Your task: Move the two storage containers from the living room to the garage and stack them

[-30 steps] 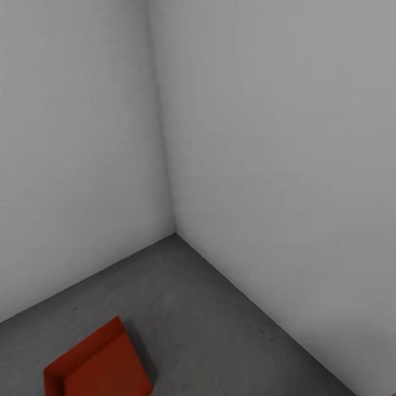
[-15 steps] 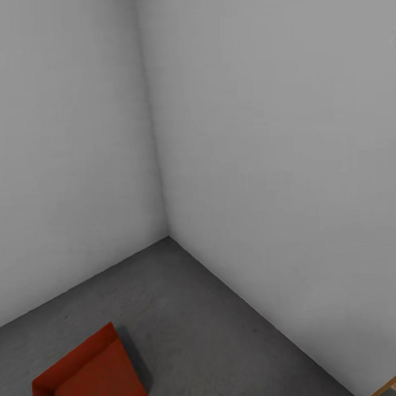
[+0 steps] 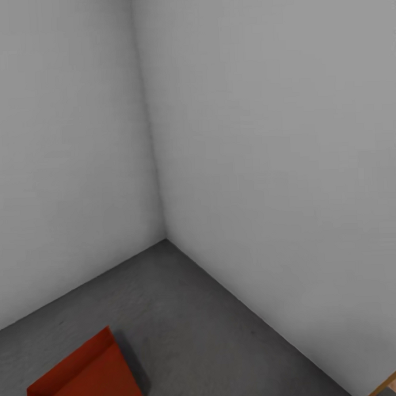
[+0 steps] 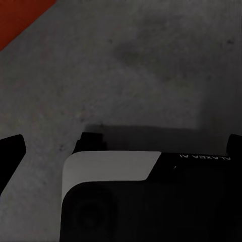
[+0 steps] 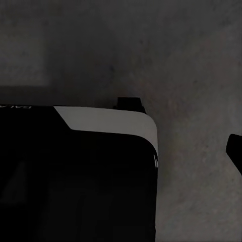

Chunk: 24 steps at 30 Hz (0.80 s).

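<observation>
View shifted rightward; one storage container (image 3: 85, 378) on floor (image 3: 191, 313); fingers' state unclear.

- Floor (image 3: 186, 319): dull dark-grey mottled concrete, running into the corner where two plain white walls meet.
- One orange-red storage container (image 3: 85, 378) rests directly on it, near the left wall, cut off by the head view's lower edge.
</observation>
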### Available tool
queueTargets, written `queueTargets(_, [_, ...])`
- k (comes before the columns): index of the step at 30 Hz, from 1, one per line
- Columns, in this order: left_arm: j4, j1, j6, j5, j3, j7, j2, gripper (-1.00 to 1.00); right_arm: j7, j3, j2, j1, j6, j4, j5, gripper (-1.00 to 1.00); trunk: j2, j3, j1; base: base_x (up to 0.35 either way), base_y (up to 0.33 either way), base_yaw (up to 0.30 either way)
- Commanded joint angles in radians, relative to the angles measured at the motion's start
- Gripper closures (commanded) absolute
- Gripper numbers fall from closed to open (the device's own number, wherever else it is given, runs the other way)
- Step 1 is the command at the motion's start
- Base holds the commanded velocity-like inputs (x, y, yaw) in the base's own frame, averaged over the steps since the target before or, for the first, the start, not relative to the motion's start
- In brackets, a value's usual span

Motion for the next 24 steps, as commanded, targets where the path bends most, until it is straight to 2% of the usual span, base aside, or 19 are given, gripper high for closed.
queueTargets(1, [0.000, -0.001, -0.001, 0.010, 0.000, -0.004, 0.000, -1.00, -0.001, 0.008, 0.001, -0.001, -0.005, 0.003, -0.008, -1.00, -0.001, -0.001, 0.000, 0.000, 0.000, -0.093])
queueTargets(24, [0.000, -0.001, -0.001, 0.011, 0.000, -0.004, 0.000, -1.00, 0.001, 0.008, 0.001, -0.001, -0.005, 0.004, -0.009, -1.00, -0.001, 0.009, 0.000, 0.000, 0.000, -0.231])
